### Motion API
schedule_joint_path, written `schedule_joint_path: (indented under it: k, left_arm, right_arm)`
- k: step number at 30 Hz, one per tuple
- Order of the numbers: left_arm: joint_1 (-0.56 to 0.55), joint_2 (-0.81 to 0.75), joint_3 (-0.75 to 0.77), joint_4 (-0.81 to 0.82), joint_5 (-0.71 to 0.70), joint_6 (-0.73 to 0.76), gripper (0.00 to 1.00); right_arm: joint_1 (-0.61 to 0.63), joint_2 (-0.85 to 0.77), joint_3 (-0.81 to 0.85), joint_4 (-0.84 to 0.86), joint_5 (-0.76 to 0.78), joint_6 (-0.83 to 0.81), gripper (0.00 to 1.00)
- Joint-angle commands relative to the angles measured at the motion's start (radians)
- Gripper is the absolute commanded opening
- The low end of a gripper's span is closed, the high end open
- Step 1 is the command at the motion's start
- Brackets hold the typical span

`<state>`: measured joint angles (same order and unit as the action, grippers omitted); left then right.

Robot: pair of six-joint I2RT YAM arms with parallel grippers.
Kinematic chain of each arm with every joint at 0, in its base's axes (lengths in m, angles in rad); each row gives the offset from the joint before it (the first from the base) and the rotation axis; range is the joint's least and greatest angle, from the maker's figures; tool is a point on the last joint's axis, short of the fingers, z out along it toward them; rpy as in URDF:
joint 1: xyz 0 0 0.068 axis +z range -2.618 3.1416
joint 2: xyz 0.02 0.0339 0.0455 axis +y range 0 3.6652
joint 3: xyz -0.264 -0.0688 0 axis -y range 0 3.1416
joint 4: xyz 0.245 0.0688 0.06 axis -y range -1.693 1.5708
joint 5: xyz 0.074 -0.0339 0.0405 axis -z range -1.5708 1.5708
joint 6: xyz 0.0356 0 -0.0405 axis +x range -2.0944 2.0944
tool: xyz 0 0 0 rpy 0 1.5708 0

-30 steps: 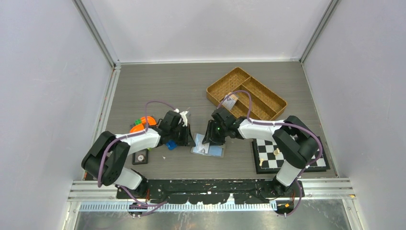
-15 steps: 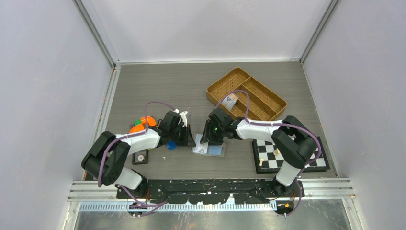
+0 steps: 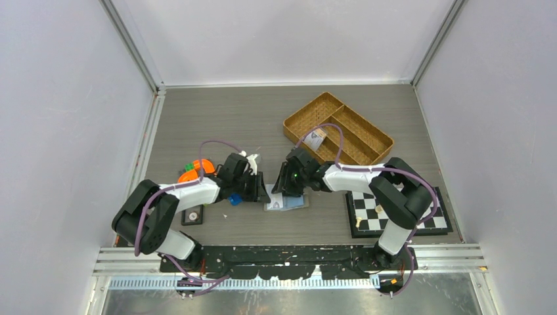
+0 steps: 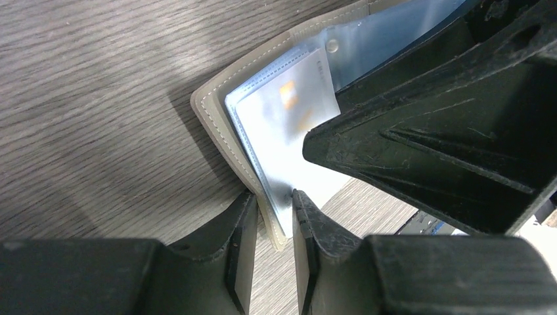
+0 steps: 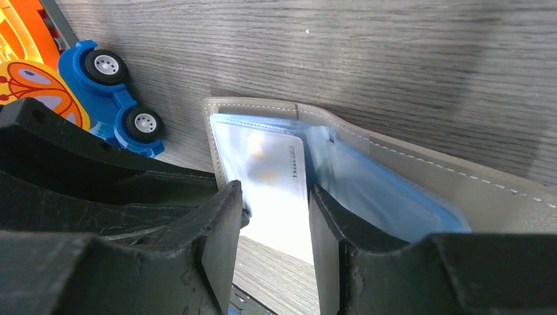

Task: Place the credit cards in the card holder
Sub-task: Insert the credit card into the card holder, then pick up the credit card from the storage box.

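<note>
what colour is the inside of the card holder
Light blue inside the card holder, with a grey outer edge; clearest in the right wrist view.

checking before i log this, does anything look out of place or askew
A stray card lies in the tray at the back, apart from the holder. A second card, between the right gripper fingers, sticks out past the holder's edge, only partly in its sleeve.
</note>
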<state>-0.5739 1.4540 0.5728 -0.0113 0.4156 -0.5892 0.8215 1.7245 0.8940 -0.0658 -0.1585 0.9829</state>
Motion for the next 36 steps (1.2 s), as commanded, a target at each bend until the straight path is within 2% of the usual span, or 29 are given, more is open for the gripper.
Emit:
schedule_joint_path:
  k: [1, 4, 6, 10, 19, 25, 30, 32, 34, 36]
  left_arm:
    - [-0.01, -0.017, -0.007, 0.067, 0.045, 0.017, 0.27]
    - [-0.01, -0.03, -0.008, 0.046, 0.003, 0.02, 0.28]
    - [-0.008, -0.053, -0.006, 0.019, -0.025, 0.031, 0.32]
    - [-0.004, -0.13, 0.005, -0.05, -0.053, 0.051, 0.51]
    - [0.002, -0.309, 0.065, -0.266, -0.143, 0.096, 0.76]
    - [0.016, -0.297, 0.202, -0.396, -0.092, 0.09, 0.83]
    - [0.091, -0.257, 0.393, -0.582, 0.004, 0.171, 0.85]
    - [0.143, -0.241, 0.487, -0.652, 0.032, 0.227, 0.85]
    - [0.176, -0.228, 0.557, -0.714, 0.027, 0.292, 0.85]
    - [0.186, -0.216, 0.591, -0.743, -0.029, 0.324, 0.85]
  right_arm:
    - [0.008, 0.021, 0.013, 0.091, 0.004, 0.028, 0.46]
    - [0.008, -0.007, 0.011, 0.073, 0.023, 0.018, 0.47]
    - [0.008, -0.041, 0.019, 0.021, 0.051, -0.008, 0.48]
    - [0.003, -0.137, 0.062, -0.095, 0.1, -0.118, 0.55]
    - [-0.118, -0.269, 0.238, -0.392, 0.121, -0.394, 0.69]
    - [-0.22, -0.178, 0.4, -0.579, 0.205, -0.662, 0.72]
    - [-0.282, -0.087, 0.502, -0.595, 0.278, -0.808, 0.74]
    - [-0.317, -0.046, 0.546, -0.595, 0.275, -0.858, 0.77]
    - [-0.349, 0.003, 0.591, -0.607, 0.271, -0.904, 0.87]
    - [-0.377, 0.06, 0.643, -0.632, 0.262, -0.938, 0.88]
